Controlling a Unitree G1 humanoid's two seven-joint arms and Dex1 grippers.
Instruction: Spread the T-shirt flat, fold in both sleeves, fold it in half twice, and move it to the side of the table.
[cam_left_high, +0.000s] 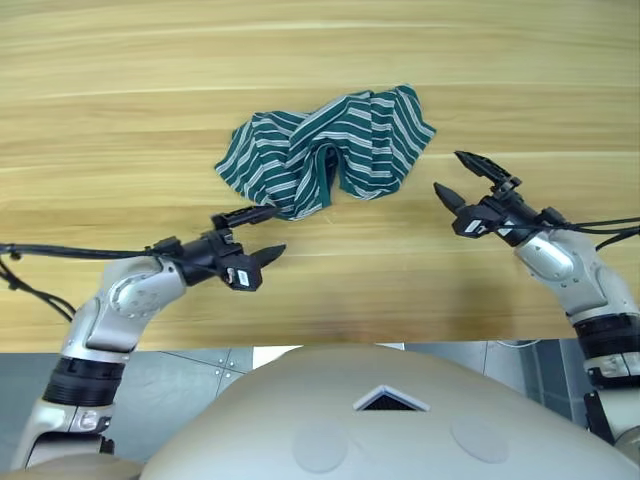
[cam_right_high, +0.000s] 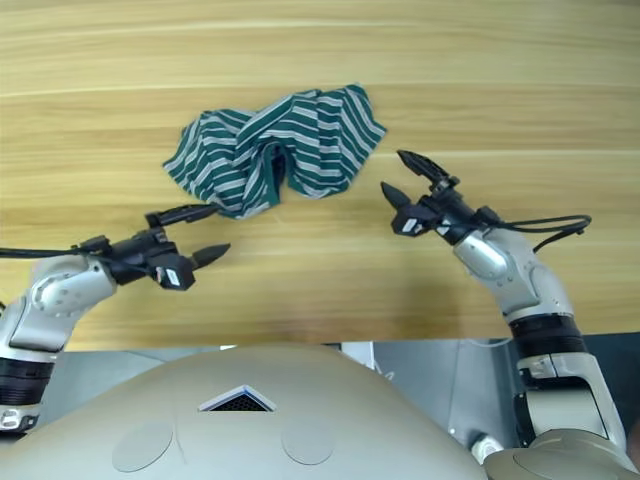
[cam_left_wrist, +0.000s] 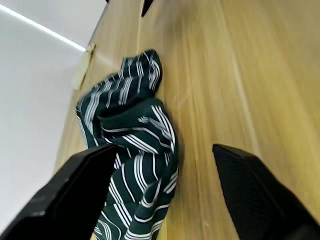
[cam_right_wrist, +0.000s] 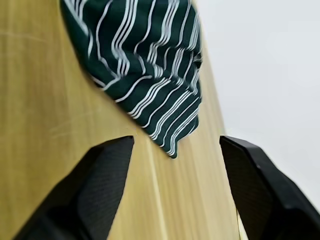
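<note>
**Both grippers apart, shirt crumpled ahead**

Your left gripper (cam_left_high: 278, 230) has its fingers spread, with one tip just beside the near edge of the T-shirt (cam_left_high: 330, 150). Your right gripper (cam_left_high: 448, 171) is spread too, near the shirt's other side and not touching it. The striped shirt lies bunched just beyond both, on the wooden table (cam_left_high: 150, 80).

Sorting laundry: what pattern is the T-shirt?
The T-shirt is dark green with white stripes; left eye view.
</note>
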